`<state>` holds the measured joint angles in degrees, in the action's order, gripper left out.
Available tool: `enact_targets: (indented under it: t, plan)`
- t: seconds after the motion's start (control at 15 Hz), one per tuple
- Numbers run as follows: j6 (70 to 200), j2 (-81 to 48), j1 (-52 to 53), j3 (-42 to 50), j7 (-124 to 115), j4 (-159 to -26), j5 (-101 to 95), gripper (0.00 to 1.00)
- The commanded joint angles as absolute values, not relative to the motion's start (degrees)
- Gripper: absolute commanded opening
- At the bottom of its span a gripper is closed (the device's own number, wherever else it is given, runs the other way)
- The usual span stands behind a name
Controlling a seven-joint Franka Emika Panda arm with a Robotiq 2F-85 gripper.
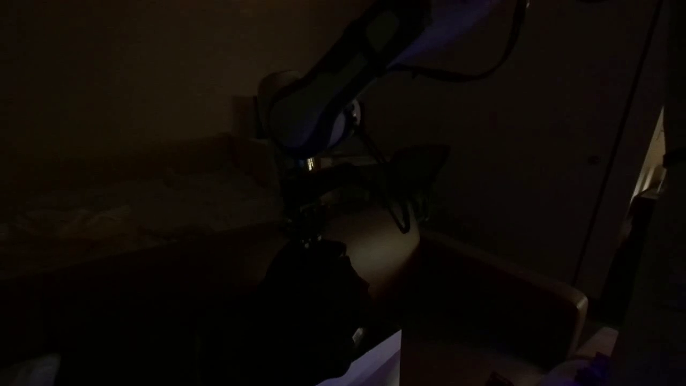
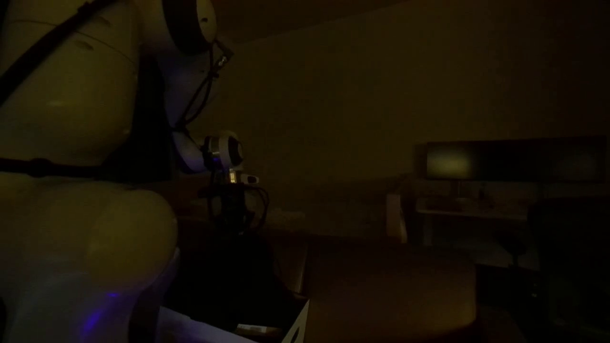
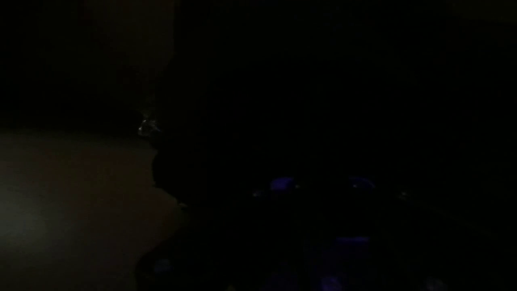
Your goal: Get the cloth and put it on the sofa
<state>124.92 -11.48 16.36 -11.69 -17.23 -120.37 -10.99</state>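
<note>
The gripper (image 2: pixel 239 231), finger gap lost in gloom, looks clamped on the cloth (image 2: pixel 231 274) draping to six o'clock by the white box (image 2: pixel 188 329) in an exterior view, so lift high and clear before swinging for the sofa (image 2: pixel 393 288) at four o'clock!

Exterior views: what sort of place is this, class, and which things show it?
Probably a living room or lounge with a work corner, though it is too dark to be sure. In an exterior view, the sofa suggests lounging; the desk and screen suggest work.
</note>
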Motion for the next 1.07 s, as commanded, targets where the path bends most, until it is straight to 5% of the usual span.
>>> enact_targets:
  t: [0.0,1.0]
  plan:
    - [129.3,-13.07,17.25,-12.77,-17.18,-123.2,-8.83,0.04]
    - [132.43,-33.53,20.68,-9.73,-17.76,-118.24,-8.22,0.04]
